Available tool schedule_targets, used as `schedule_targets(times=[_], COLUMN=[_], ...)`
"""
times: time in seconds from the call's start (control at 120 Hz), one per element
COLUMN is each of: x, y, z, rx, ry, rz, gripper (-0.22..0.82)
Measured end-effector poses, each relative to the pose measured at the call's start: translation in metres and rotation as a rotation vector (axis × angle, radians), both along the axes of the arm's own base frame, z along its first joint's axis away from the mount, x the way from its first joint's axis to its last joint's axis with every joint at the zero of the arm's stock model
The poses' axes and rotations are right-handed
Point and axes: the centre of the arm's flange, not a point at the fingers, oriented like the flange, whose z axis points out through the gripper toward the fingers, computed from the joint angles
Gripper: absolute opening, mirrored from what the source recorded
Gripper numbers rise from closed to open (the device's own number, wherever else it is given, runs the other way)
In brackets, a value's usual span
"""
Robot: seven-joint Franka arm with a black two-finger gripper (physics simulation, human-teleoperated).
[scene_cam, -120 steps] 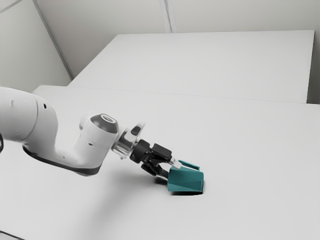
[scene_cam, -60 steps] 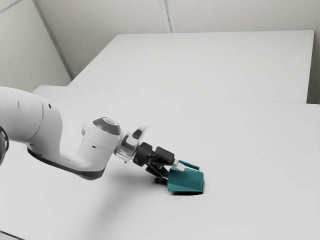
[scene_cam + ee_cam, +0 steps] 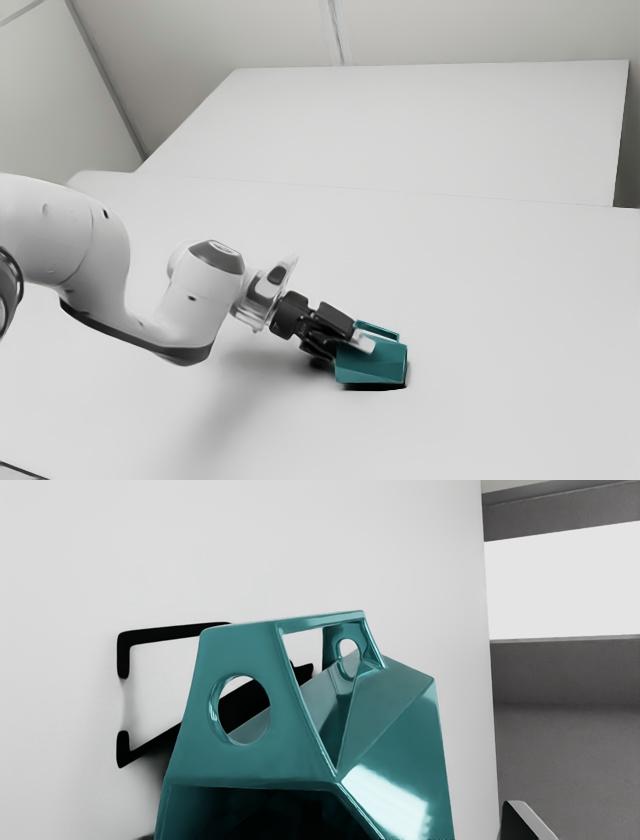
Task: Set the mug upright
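The teal faceted mug (image 3: 372,361) lies on its side on the white table (image 3: 480,300); its handle is toward the far side in the exterior view. My gripper (image 3: 352,350) is at the mug's end nearest the arm, with a pale fingertip overlapping the mug's upper edge and the other finger partly hidden behind it. In the wrist view the mug (image 3: 400,740) shows its dark opening toward the hand and its holed handle beyond. The gripper (image 3: 334,830) is open around that end, with a visible gap between the mug and one fingertip.
A second white surface (image 3: 420,125) stands behind the table in the exterior view. The mug's black shadow lies on the table beside it. Past the table edge in the wrist view is a grey wall (image 3: 565,750).
The arm has moved toward the exterior view's right and slightly down, bringing my fingers further over the mug's near end. The mug has stayed in place.
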Motion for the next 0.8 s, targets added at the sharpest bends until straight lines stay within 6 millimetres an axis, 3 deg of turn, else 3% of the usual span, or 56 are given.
schedule_targets(times=[0.8], x=[-0.0037], y=[-0.0004], z=[-0.0023], rx=[-0.025], ry=[-0.020], rz=[-0.025], gripper=[-0.05])
